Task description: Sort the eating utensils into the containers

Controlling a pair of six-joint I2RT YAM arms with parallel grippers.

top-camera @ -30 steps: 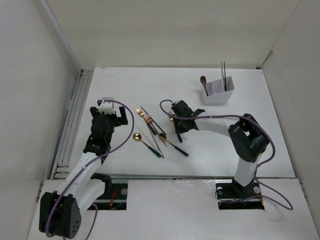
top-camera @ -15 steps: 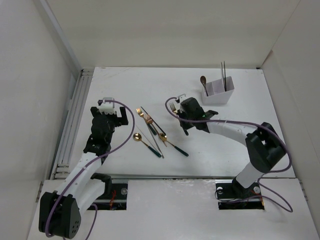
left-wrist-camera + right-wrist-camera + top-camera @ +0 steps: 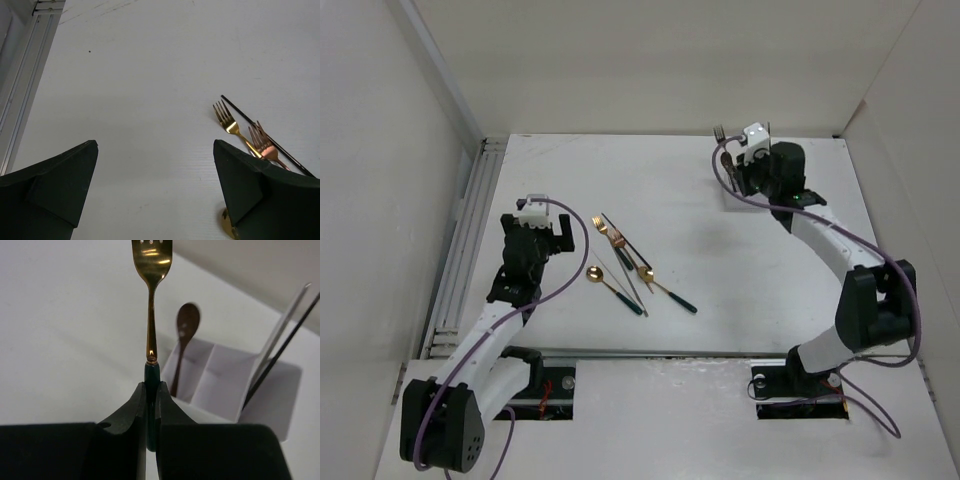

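Gold tines point straight up: the slim gold-headed fork with the dark green handle (image 3: pixel 150 315) is caught by its handle in the right jaws, pinched tight around it. It stands upright, clear of the white table (image 3: pixel 740 290). From overhead, the right arm (image 3: pixel 825 240) reaches out to the far right corner, and the fork's head shows just past the wrist.

Right behind the fork in the wrist view sits the small white rectangular plastic bin (image 3: pixel 235 390), split by dividers. The fork is not inside it. It hangs near the end where a dark brown spoon (image 3: pixel 186 322) leans bowl-up in its own compartment. At the other end, a pale flat stick (image 3: pixel 280 325) and a thin dark chopstick (image 3: pixel 285 340) lean together out of another compartment.

Over to the left arm (image 3: pixel 510 280): the left jaws are spread wide, with nothing between them but bare table. Just to their right lies the rest of the pile. A gold fork (image 3: pixel 227 121) and a rose-gold fork (image 3: pixel 262 145) lie side by side, with a thin black chopstick (image 3: pixel 260 131) running just beside them. The overhead view adds a gold-bowled spoon with a dark handle (image 3: pixel 618 293) on the near-left of the pile. A second gold-bowled spoon (image 3: pixel 670 291) lies on the near-right, its handle angled toward the near edge.
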